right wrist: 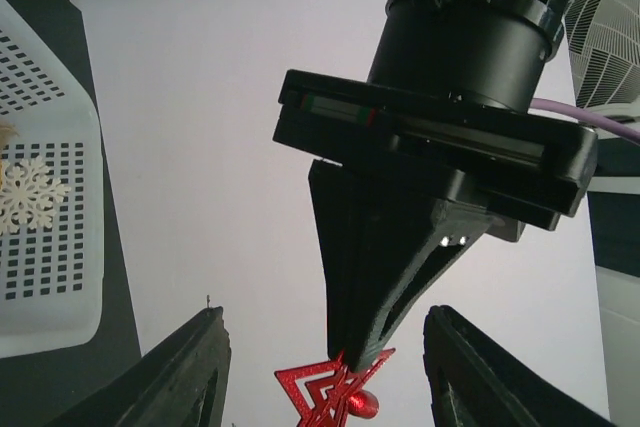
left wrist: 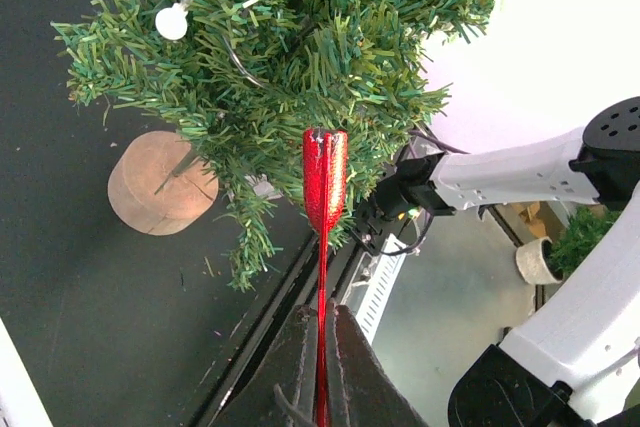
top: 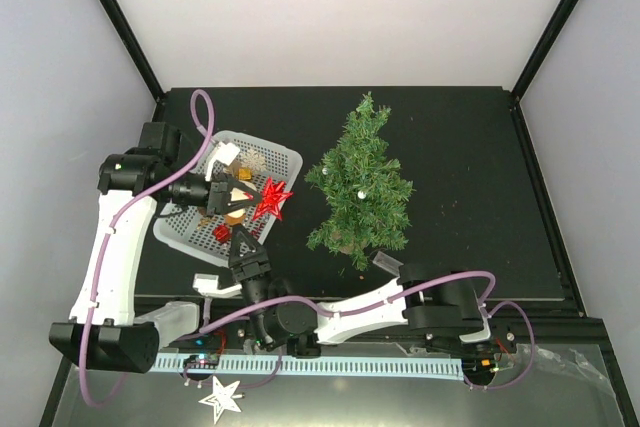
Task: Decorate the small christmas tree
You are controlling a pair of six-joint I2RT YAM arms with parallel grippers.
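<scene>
Top view: left gripper (top: 238, 197) pinched shut on red star (top: 271, 199), over the white basket (top: 285, 159) edge. The right gripper (top: 243, 244) is partway open, aimed at the star, holding nothing. The small christmas tree (top: 360, 182) stands upright on the counter (top: 460, 147), right of the basket, clear of both arms.

Likely risks:
- The grippers clash at a handover.
- The star, held by its thin edge, twists or drops.
- A push tips the tree.

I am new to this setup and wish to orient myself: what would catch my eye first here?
The red star, pinched in the left gripper at the right edge of the white basket, stands out most. To its right stands the small christmas tree, and the right gripper points, open, toward the star from the near side.
</scene>
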